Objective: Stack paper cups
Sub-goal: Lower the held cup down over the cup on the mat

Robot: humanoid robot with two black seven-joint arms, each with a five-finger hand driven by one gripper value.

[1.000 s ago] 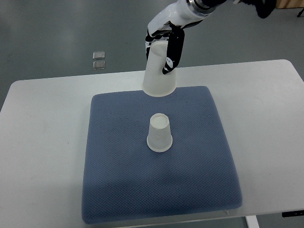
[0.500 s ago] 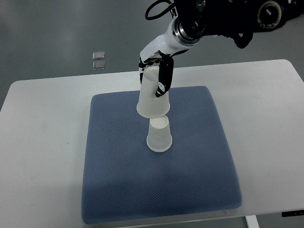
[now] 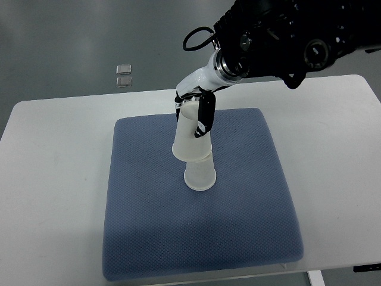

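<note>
Upper paper cup (image 3: 190, 132): white, inverted, slightly tilted, its open rim over the top of the lower cup. Lower paper cup (image 3: 199, 175): white, inverted, standing mid-pad, mouth down.

Your robot's right arm, black at the forearm and white at the hand

You see a bulky black forearm housing (image 3: 286, 36) with round joint fittings, a thin black cable loop (image 3: 196, 40) at the wrist, a silver wrist ring, and a white-shelled right hand (image 3: 195, 101) with black-jointed fingers (image 3: 205, 116).
</note>
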